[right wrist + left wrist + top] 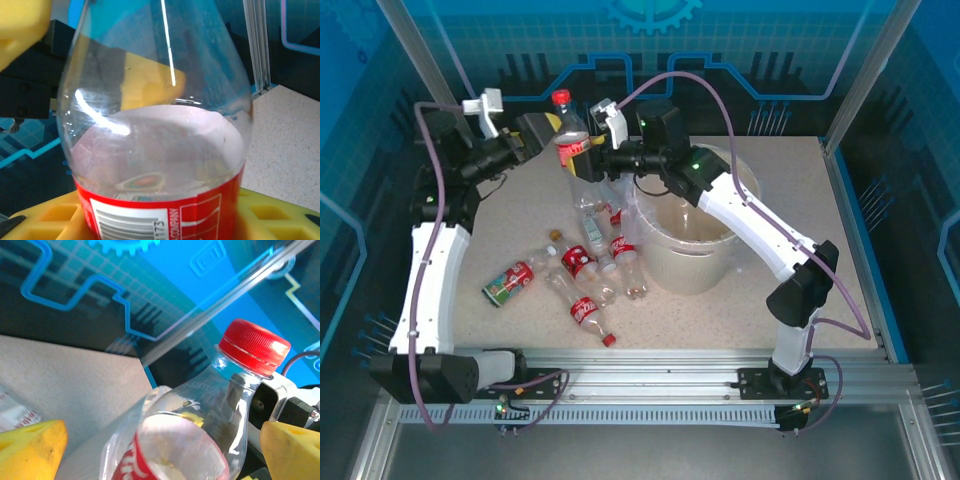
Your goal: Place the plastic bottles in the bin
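The right gripper (586, 160) pinches a bottle (571, 148) at its red label, with one yellow pad (280, 215) on each side of the label and the clear shoulder above both. The bottle stands roughly upright, clear of the table (770, 300), with its red cap (255, 347) above both grippers. Facing it from the other side, the left gripper (164, 445) is spread wide: its two yellow fingers (30, 450) stand either side of the bottle, and whether either touches it I cannot tell. Below the two grippers, toward the arm bases, a loose heap of bottles (588, 272) lies on its sides, mostly red-labelled and red-capped. A green one (508, 282) rests at the edge of the heap on the left gripper's side. Behind the right gripper, back along its arm, the cream bin (705, 250) stands on the table just beside the heap, the arm's white link crossing above its rim. Beyond both grippers rises a blue panel (770, 60).
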